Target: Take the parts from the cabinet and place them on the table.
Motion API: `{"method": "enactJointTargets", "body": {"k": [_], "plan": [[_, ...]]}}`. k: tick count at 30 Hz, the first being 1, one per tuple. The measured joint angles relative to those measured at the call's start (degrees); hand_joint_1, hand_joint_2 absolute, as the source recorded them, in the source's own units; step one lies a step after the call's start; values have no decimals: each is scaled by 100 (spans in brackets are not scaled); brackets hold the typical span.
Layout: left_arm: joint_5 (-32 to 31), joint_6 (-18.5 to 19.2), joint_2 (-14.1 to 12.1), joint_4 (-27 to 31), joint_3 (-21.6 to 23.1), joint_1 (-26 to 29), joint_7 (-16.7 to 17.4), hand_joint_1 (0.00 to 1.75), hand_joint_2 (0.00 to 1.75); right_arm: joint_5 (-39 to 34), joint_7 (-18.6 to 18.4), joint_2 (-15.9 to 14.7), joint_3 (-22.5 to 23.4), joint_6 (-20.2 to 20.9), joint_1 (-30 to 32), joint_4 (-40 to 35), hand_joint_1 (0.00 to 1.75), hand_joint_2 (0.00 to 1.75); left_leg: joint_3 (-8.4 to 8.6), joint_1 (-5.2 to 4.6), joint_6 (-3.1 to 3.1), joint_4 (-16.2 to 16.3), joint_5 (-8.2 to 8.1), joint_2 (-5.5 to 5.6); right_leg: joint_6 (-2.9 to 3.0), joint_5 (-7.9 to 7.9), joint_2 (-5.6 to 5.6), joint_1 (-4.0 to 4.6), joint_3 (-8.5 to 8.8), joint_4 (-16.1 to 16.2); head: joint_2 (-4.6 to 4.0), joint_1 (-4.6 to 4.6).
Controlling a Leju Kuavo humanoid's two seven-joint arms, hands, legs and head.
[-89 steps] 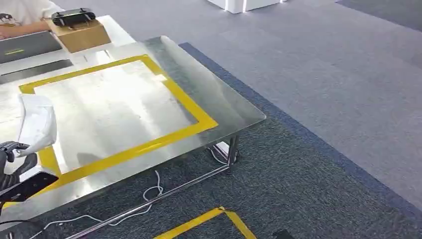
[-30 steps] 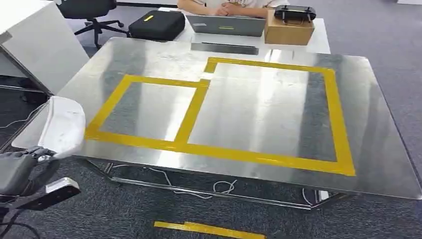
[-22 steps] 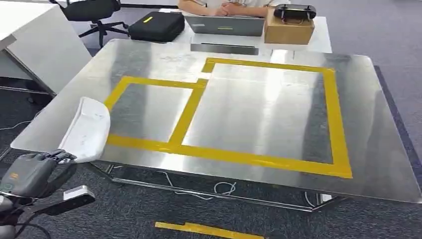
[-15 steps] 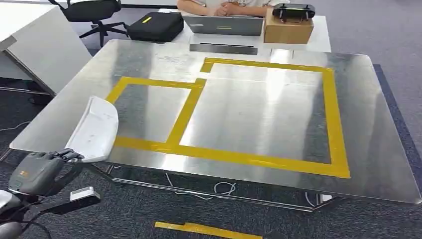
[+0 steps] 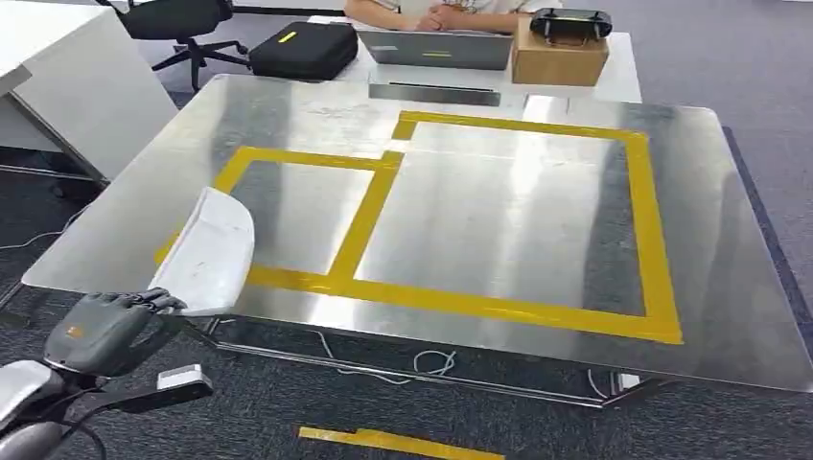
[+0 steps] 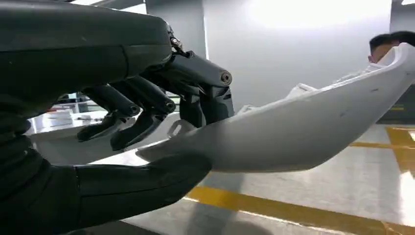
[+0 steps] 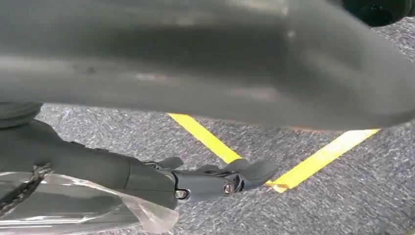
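- Across the head view, the steel table (image 5: 537, 240) carries yellow tape outlines (image 5: 369, 216) marking a small square beside a larger one.
- At its far edge sit a black case (image 5: 302, 48), a laptop (image 5: 433, 48) and a cardboard box (image 5: 561, 59), with a person's hands (image 5: 436, 16) behind.
- Over the table's near left corner, the white curved part (image 5: 211, 257) hangs above the small square's edge.
- The left hand (image 5: 107, 328) grips the part's near end between thumb and fingers (image 6: 147, 105).
- The right hand (image 7: 205, 181) hangs over the carpet; whether its fingers are spread or curled, I cannot tell.
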State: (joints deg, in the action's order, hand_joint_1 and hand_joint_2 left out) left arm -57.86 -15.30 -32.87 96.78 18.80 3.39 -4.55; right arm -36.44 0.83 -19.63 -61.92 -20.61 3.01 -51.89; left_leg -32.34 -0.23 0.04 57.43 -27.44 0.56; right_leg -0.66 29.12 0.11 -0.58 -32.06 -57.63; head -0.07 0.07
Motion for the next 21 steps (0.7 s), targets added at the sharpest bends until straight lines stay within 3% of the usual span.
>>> {"method": "enactJointTargets", "body": {"k": [21], "plan": [[109, -74, -177, -367, 358, 20, -155, 175, 175, -50, 85, 66, -105, 148, -6, 197, 0, 0, 0, -6, 2, 5, -4, 0, -1, 1, -2, -1, 1, 1, 0, 2]]}}
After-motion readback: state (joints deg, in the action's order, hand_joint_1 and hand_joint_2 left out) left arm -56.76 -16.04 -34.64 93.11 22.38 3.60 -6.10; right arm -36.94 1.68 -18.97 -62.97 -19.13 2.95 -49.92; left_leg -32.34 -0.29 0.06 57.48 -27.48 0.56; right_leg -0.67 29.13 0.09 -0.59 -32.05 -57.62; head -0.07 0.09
